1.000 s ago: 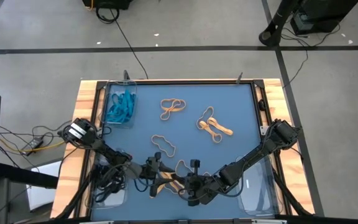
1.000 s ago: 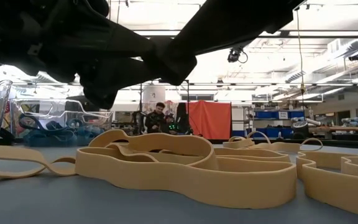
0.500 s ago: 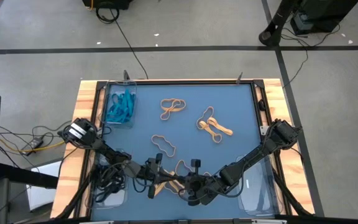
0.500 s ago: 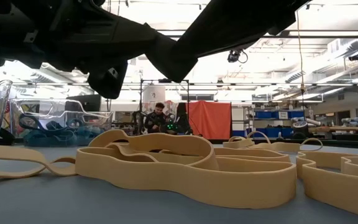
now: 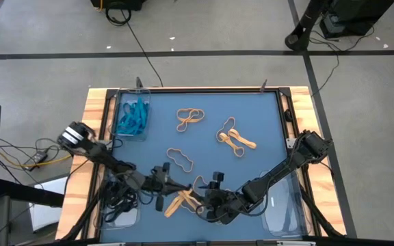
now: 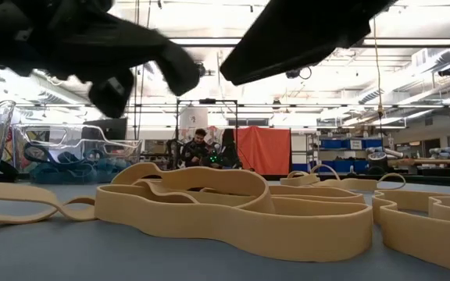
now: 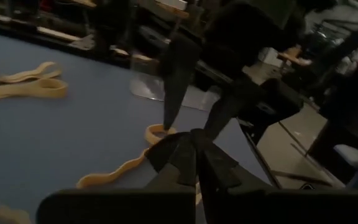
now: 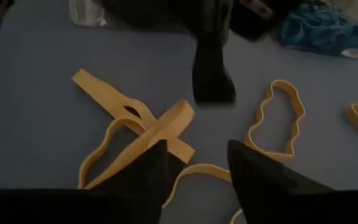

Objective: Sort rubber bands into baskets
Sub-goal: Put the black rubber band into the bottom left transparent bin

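**At the near edge: tan bands on the table below two grippers**

Far-left corner of the blue table top (image 5: 252, 123): clear rectangular plastic basket (image 5: 133, 115) holding a heap of teal-blue rubber bands (image 5: 131, 117). Two more clear baskets, near-left (image 5: 120, 208) and near-right (image 5: 286, 205).

Near edge, left of centre: left gripper (image 5: 164, 189), fingers pressed fully together. In the left wrist view a tan-orange rubber band (image 7: 123, 168) runs up to the fingertips; it lies on the table beyond them, partly hidden.

Just right of it: right gripper (image 5: 207, 203), fingers (image 8: 260, 174) spread wide and holding nothing, poised over the crossed tan bands (image 5: 182, 199) on the mat.

Loose tan bands also lie mid-table (image 5: 181, 160), toward the far edge (image 5: 190, 117) and right of centre (image 5: 235, 139).

Judgement, doing it well:
- Once the left gripper has a band, lift slowly; crossed bands may drag along.
- Keep the right gripper clear of the rising band.
- Carry only one colour to one basket; not the teal one.
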